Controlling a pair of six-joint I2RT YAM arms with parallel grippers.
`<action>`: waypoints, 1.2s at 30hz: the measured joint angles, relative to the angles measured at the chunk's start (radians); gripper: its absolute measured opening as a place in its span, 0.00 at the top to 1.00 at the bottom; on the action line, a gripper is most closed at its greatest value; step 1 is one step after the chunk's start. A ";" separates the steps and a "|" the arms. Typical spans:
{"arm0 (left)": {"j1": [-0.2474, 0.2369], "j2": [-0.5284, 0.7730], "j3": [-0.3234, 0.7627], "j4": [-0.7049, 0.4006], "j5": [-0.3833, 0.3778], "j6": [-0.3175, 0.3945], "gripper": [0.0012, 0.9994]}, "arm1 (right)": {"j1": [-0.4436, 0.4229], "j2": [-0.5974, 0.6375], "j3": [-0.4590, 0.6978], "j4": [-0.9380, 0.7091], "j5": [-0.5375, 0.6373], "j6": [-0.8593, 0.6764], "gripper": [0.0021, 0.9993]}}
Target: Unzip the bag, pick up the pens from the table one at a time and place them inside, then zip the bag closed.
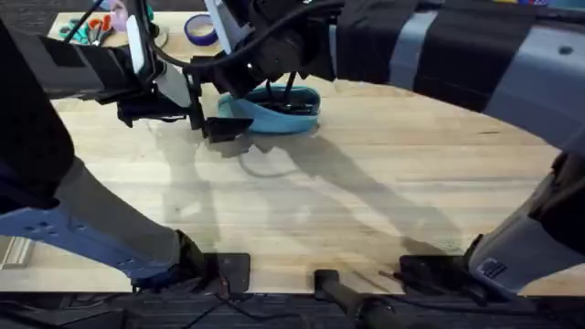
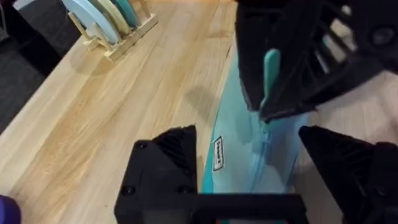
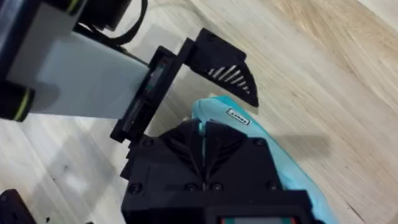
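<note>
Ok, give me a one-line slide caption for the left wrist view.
Open left gripper straddling the soft turquoise fabric pouch on the light wooden table, the right gripper close ahead.

Bag [image 1: 274, 116] partly hidden under right end effector [image 3: 202, 149].

Overhead high over arm bases, facing down and forward across table [image 1: 366, 201], bag [image 1: 274, 114] far at 12 o'clock, both wrist cameras close above bag [image 2: 249, 155], sharing it
</note>
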 joint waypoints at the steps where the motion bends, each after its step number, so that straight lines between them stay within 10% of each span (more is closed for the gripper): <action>1: -0.001 0.000 0.000 0.002 0.000 -0.011 0.00 | 0.000 0.000 0.000 0.000 0.000 0.000 0.97; 16: 0.002 0.000 0.000 0.002 -0.049 -0.085 0.11 | 0.000 0.000 0.000 0.000 0.000 0.000 0.97; 26: 0.001 0.000 0.000 -0.005 -0.074 -0.111 0.72 | 0.000 0.000 0.000 0.000 0.000 0.000 0.97; 36: 0.001 0.000 0.000 -0.005 -0.076 -0.114 0.94 | -0.004 0.000 0.000 -0.021 0.000 0.000 0.97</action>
